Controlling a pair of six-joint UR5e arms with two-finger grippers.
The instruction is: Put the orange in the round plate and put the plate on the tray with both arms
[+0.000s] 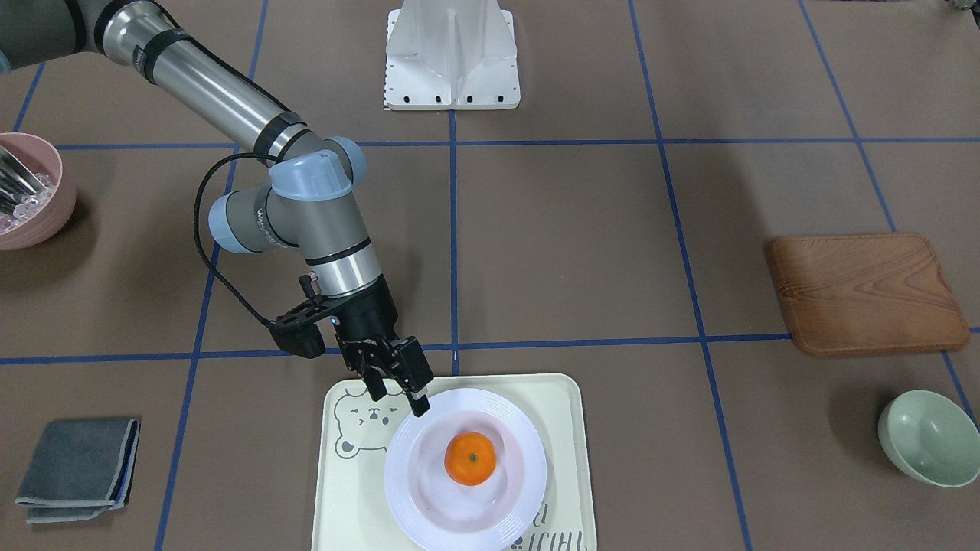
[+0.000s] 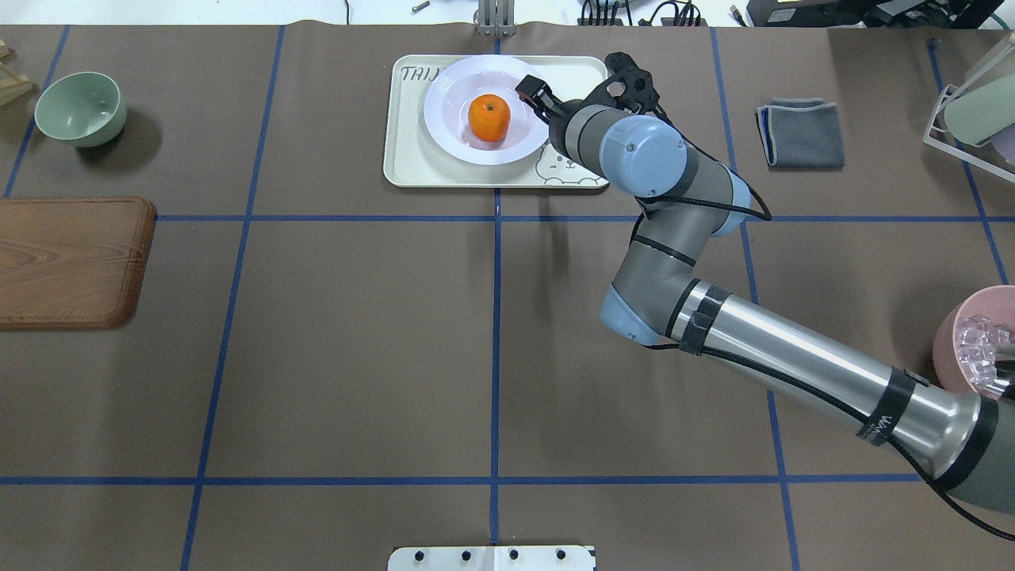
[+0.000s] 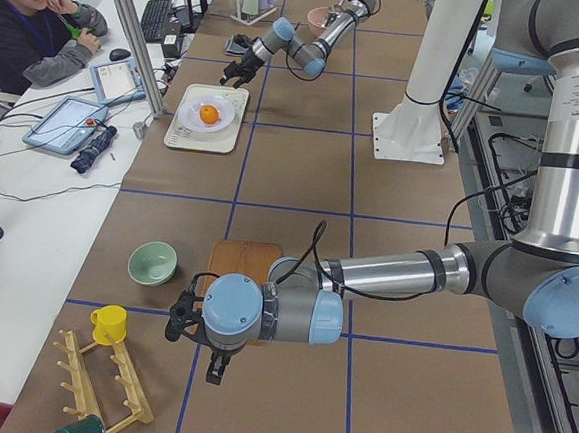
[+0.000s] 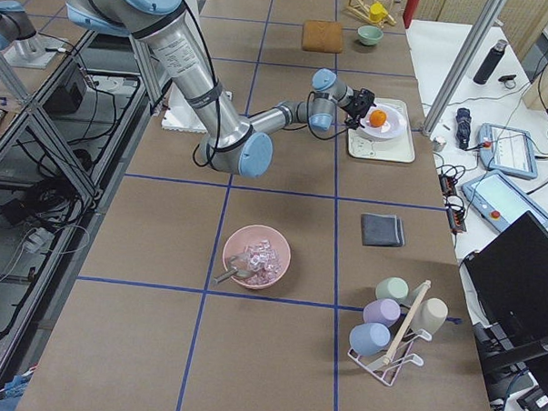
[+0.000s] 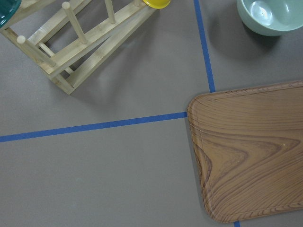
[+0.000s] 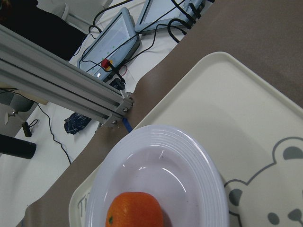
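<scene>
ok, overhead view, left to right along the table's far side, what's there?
green bowl → tray, holding the round plate with the orange → grey cloth → cup rack

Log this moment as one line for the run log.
orange in round plate | plate on tray | right gripper open by plate rim | left gripper near wooden board, open

Silver-grey arms [image 2: 793, 357], light-blue joint caps [image 1: 310, 177], black cables [image 1: 196, 214], black jaws, white lettering [image 1: 264, 220]
</scene>
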